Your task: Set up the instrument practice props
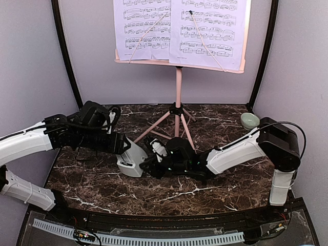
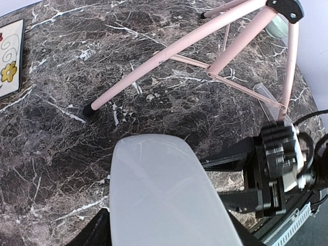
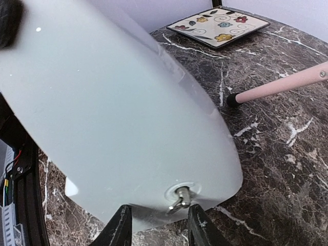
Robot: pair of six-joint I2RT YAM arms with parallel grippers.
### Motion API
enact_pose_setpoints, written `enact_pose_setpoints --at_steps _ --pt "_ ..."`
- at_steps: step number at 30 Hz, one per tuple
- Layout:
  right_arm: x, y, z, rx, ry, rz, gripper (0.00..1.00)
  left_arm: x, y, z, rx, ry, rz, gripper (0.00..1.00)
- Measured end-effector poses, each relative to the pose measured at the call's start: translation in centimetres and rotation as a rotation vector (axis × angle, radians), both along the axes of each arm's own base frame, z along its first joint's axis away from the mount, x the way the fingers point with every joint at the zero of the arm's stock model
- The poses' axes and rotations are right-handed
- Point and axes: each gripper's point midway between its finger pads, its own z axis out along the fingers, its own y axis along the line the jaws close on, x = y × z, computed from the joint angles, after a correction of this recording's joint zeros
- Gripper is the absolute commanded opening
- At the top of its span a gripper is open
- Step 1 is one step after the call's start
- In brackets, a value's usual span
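The pink music stand (image 1: 178, 87) stands at the back centre on its tripod, with lavender sheet-music pages (image 1: 148, 25) on its plate. My left gripper (image 1: 125, 149) is shut on the light-grey metronome (image 1: 131, 160) and holds it tilted at the table in front of the stand. The metronome fills the bottom of the left wrist view (image 2: 159, 195). My right gripper (image 1: 149, 166) is open beside the metronome. In the right wrist view its fingers (image 3: 125, 225) flank the metal winding key (image 3: 179, 197) on the metronome's side (image 3: 113, 113) without touching it.
A floral square tile (image 3: 220, 25) lies at the back left, also in the left wrist view (image 2: 7, 61). A pale-green bowl (image 1: 249, 120) sits at the back right. Pink tripod legs (image 2: 169, 51) spread just behind the grippers. A clear piece (image 2: 267, 97) lies by one leg.
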Motion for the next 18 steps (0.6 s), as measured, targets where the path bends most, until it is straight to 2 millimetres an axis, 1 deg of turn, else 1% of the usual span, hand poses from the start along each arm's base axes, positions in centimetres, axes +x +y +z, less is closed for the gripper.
enact_pose_setpoints --at_steps 5,10,11,15,18 --pt "0.8 -0.4 0.0 -0.002 0.000 -0.034 0.33 -0.5 0.2 0.4 -0.014 -0.022 -0.032 0.19" --pt "1.1 -0.5 0.0 -0.002 -0.002 -0.047 0.30 -0.6 0.1 0.4 -0.008 -0.033 -0.059 0.17" --pt "1.1 -0.5 0.0 -0.002 -0.002 -0.049 0.28 -0.6 0.1 0.4 -0.006 -0.034 -0.064 0.17" --pt "1.2 -0.5 0.0 0.000 -0.004 -0.053 0.18 -0.6 0.1 0.4 -0.003 -0.038 -0.071 0.16" --pt "1.1 -0.4 0.1 0.002 -0.010 -0.049 0.14 -0.5 0.0 0.5 -0.004 -0.042 -0.072 0.16"
